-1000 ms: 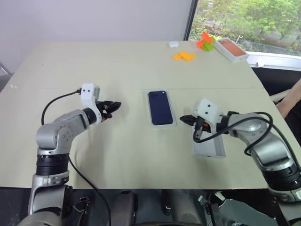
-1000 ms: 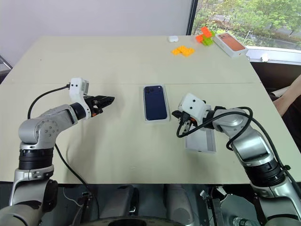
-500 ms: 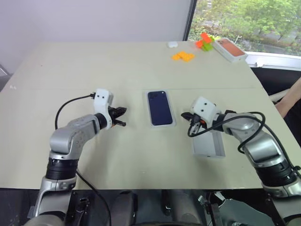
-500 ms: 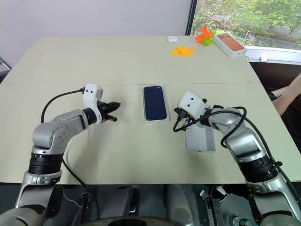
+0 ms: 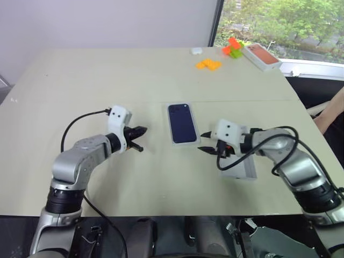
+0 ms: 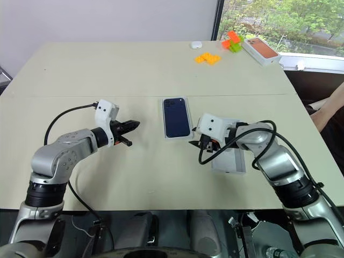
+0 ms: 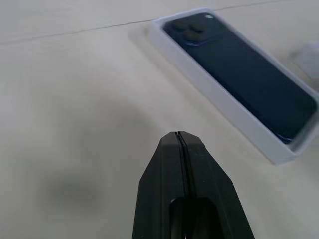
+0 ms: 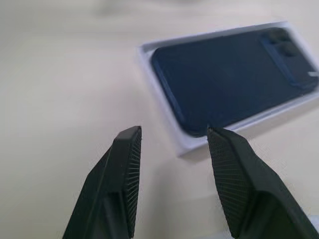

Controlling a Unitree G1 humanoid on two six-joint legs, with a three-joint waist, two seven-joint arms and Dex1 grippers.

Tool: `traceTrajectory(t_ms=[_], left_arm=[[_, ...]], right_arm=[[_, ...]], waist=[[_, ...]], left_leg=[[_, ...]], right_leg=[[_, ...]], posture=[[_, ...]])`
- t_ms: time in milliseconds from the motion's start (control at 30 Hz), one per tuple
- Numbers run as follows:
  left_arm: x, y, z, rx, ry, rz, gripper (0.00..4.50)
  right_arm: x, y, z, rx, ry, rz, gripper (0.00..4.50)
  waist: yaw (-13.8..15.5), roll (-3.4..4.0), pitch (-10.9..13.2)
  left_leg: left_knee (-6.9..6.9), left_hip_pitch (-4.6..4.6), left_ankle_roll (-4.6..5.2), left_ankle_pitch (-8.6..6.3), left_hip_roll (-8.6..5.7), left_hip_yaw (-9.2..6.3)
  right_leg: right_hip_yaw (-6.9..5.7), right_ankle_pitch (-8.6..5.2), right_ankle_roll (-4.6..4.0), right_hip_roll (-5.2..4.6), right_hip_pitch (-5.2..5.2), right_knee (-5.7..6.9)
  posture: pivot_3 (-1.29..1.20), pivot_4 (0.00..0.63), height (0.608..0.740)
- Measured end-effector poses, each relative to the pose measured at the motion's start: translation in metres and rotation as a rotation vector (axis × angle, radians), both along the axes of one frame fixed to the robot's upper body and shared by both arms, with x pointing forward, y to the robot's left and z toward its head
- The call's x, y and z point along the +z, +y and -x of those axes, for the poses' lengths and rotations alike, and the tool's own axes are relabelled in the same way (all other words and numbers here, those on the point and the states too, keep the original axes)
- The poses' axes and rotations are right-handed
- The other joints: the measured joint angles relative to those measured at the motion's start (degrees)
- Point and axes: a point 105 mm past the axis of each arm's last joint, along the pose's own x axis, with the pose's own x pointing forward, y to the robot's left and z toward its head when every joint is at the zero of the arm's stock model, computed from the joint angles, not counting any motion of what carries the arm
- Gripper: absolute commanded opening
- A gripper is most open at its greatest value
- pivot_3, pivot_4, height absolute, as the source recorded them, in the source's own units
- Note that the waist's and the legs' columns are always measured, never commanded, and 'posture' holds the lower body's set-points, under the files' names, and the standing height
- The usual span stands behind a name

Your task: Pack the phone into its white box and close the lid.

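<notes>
The phone (image 5: 182, 122) was found lying back-up in the white box (image 5: 194, 141) at mid-table. The left gripper (image 5: 138, 131), half open a second earlier, was found pinched shut just beside the box. The right gripper (image 5: 206, 141), previously shut, was found parted near the box's corner. The lid (image 5: 240, 165), under the right arm, was judged not yet fitted.

The lid (image 5: 240, 167) is partly covered by the right arm and lies hollow side up, so its printed face cannot be made out. In the left wrist view the white box (image 7: 215, 87) is cut off at the picture's edge, and in the right wrist view 1 corner of it is cropped as well. A person's forearm (image 5: 329, 114) is cropped at the edge. The small white object (image 5: 197, 51) at the table's far side is too small to be identified.
</notes>
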Motion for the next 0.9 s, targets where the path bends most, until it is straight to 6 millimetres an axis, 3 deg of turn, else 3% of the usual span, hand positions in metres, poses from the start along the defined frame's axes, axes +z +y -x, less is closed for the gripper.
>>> traceTrajectory(t_ms=[400, 733, 833, 900], left_arm=[[-0.009, 0.01, 0.036, -0.184, 0.007, -0.047, 0.0], [-0.008, 0.011, 0.037, -0.184, -0.001, -0.038, 0.0], [-0.006, 0.009, 0.036, -0.186, -0.007, -0.03, 0.0], [-0.006, 0.008, 0.036, -0.187, -0.007, -0.022, 0.0]], right_arm=[[-0.007, 0.004, -0.014, 0.081, -0.01, 0.044, 2.28], [-0.017, 0.005, -0.013, 0.117, 0.018, 0.076, 2.28], [-0.017, 0.005, -0.013, 0.121, 0.012, 0.082, 1.43], [-0.015, 0.005, -0.014, 0.123, -0.001, 0.091, 0.44]], waist=[[0.1, 0.0, 0.0], [0.05, 0.01, 0.0], [0.07, 0.01, 0.0], [0.1, 0.0, 0.0]], left_leg=[[0.0, -0.02, 0.02, -0.01, 0.05, -0.01], [0.0, -0.01, 0.05, -0.03, 0.06, 0.0], [0.0, 0.01, 0.04, -0.02, 0.06, 0.0], [0.0, 0.01, 0.05, -0.03, 0.07, -0.01]], right_leg=[[0.01, -0.01, -0.01, 0.0, 0.0, -0.04], [0.0, -0.01, -0.01, 0.0, 0.0, -0.04], [0.0, 0.0, -0.01, 0.0, 0.02, -0.03], [0.0, 0.0, -0.01, 0.01, 0.02, -0.03]], posture=[[0.0, 0.15, 0.74], [0.0, 0.15, 0.74], [0.0, 0.15, 0.74], [0.0, 0.15, 0.74]])
